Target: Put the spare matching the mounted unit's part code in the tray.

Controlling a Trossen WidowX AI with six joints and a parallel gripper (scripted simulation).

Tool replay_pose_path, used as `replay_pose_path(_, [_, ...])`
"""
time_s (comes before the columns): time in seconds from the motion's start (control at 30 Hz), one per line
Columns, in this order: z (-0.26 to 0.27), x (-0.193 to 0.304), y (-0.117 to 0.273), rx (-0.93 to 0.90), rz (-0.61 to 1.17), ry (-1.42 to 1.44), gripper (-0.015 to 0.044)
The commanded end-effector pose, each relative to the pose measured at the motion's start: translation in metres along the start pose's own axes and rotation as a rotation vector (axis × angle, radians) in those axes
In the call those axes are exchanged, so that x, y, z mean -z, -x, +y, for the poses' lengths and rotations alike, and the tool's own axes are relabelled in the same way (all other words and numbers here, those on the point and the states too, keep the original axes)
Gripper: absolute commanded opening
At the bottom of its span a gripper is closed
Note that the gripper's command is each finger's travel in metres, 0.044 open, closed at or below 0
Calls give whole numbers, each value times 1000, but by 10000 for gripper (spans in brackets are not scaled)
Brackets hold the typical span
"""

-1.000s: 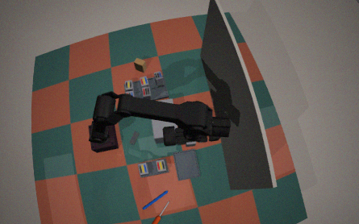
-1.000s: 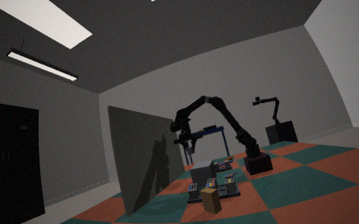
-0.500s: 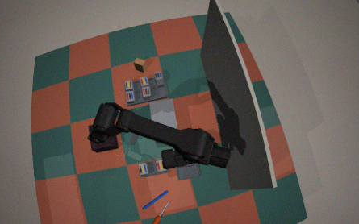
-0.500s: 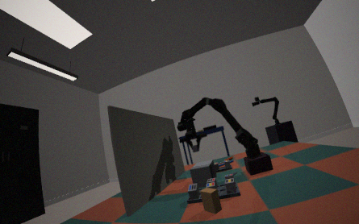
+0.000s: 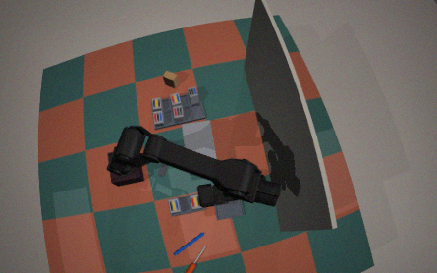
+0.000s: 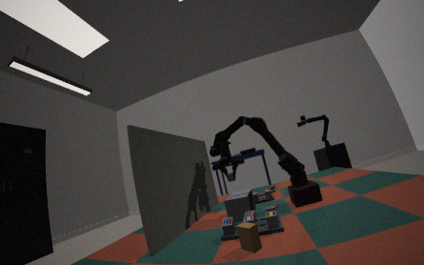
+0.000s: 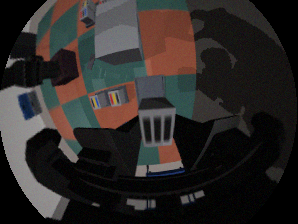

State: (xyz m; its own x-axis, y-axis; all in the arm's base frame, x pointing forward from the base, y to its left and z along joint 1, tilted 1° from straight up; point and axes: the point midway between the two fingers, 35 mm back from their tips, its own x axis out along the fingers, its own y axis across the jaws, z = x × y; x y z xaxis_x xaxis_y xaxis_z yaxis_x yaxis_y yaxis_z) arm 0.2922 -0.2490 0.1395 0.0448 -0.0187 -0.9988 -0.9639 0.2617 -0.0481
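Observation:
My gripper (image 6: 232, 176) (image 7: 154, 115) is shut on a grey spare unit (image 7: 157, 118) with three dark slots on its face. It holds the unit in the air; in the wrist view the unit overlaps the lower edge of the flat grey tray (image 5: 231, 211) (image 7: 150, 84). In the top view the arm hides the fingers and the unit. Several units with coloured stripes stand in a dark rack (image 5: 192, 114) at the back. Two more striped units (image 5: 174, 205) (image 7: 115, 97) stand in a small rack beside the tray. No part code is readable.
A large grey box (image 5: 198, 142) (image 6: 238, 203) (image 7: 117, 32) stands between the racks. A tall dark panel (image 5: 290, 147) (image 6: 171, 186) stands on the side away from the arm's base. A wooden block (image 5: 170, 79) (image 6: 249, 238) is behind the back rack. A blue pen (image 5: 189, 244) and a screwdriver (image 5: 191, 266) lie in front.

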Motion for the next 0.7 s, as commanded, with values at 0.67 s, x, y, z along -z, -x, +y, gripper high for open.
replay_pose_path(0.67, [-4, 2, -23, 2, -1, 5, 0])
